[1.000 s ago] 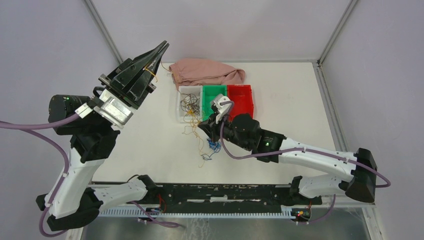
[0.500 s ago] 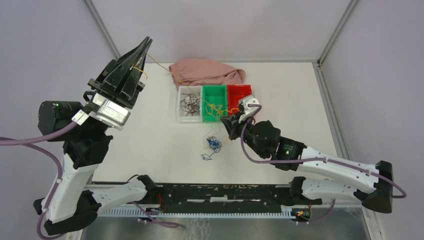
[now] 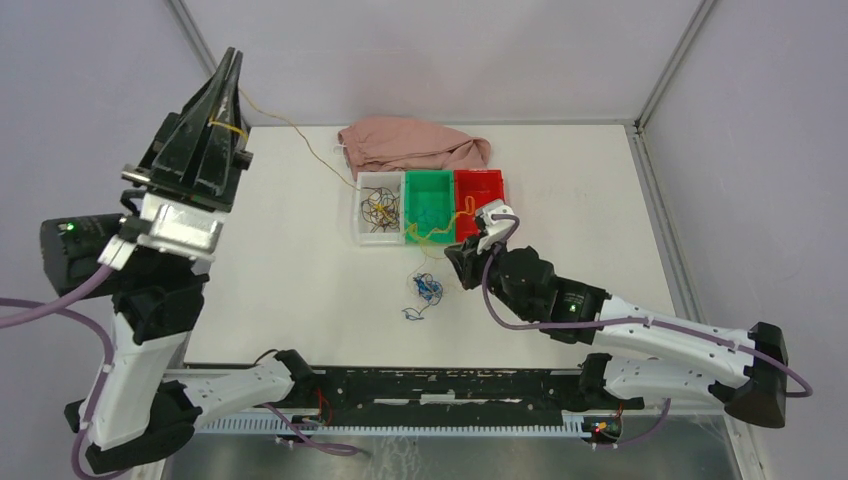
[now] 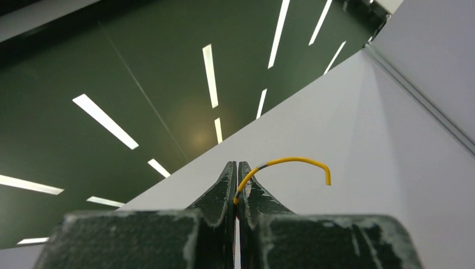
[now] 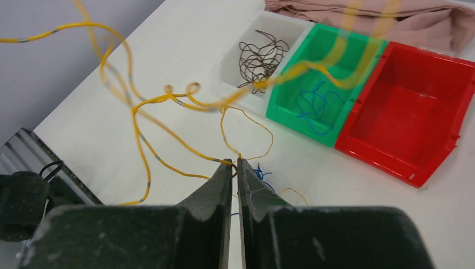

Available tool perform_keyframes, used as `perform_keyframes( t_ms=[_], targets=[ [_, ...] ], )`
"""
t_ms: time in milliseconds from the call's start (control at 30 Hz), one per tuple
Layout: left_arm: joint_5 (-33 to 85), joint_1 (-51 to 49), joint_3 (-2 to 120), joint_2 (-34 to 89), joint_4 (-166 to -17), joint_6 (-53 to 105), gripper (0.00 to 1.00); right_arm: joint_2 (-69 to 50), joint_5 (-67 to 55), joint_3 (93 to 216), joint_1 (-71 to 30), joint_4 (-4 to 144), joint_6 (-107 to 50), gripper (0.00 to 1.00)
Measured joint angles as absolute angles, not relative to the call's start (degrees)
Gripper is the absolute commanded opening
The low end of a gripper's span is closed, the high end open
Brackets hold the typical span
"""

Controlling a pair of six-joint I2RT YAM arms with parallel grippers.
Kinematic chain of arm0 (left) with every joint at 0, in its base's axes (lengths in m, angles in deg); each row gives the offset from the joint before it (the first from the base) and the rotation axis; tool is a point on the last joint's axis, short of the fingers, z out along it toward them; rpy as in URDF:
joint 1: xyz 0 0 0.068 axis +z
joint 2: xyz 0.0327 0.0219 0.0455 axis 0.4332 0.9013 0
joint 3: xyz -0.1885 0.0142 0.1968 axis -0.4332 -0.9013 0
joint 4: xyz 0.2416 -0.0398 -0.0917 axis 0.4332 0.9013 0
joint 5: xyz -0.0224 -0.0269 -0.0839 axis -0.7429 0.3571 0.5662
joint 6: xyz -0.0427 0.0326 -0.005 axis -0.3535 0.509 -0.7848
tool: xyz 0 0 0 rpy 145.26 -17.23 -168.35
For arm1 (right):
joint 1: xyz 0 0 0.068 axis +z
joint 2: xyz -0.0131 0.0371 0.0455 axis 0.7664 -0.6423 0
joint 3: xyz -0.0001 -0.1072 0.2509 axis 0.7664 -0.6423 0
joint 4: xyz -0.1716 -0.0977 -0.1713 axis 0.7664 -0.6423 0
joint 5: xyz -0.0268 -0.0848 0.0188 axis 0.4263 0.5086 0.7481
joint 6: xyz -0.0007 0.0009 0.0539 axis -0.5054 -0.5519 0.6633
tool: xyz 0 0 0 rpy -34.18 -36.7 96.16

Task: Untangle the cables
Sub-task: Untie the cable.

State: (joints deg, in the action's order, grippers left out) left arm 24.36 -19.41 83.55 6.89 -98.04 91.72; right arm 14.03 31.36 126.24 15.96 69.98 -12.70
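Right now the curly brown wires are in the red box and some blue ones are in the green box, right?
Not quite. The brown wires lie in the white box, not the red box, which holds no wires. Some blue wires are indeed in the green box. The right wrist view shows it.

Two pincers, three bins, one cloth, wires in three colours.
One left pincer [image 4: 236, 168] and one right pincer [image 5: 234, 162], with yellow wires [image 4: 291, 159] at both tips, too looped to count. Beyond the right pincer: one white bin [image 3: 361, 215], one green bin [image 5: 291, 120], one red bin [image 5: 381, 162], one pink cloth [image 5: 358, 22], one brown bunch [image 5: 260, 56]. Two blue bunches [image 3: 428, 289], one of them just beside that pincer.
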Motion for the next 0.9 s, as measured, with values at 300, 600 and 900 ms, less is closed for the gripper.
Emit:
perform_keyframes(
  t_ms=[300, 600, 900],
  targets=[
    [29.9, -19.4, 83.5, 2.7, -97.8, 89.1, 0.03, 9.9, 20.4, 131.4, 16.0, 67.9, -11.9, 0.00],
    [25.5, -19.4, 82.3, 6.0, -104.9, 98.9, 0.03, 13.4, 33.8, 126.4, 14.3, 61.7, -7.8, 0.00],
    [22.9, -19.4, 100.7, 16.9, -113.7, 108.8, 0.03, 18.3, 39.9, 117.7, 3.5, 50.4, 2.6, 0.00]
  ],
)
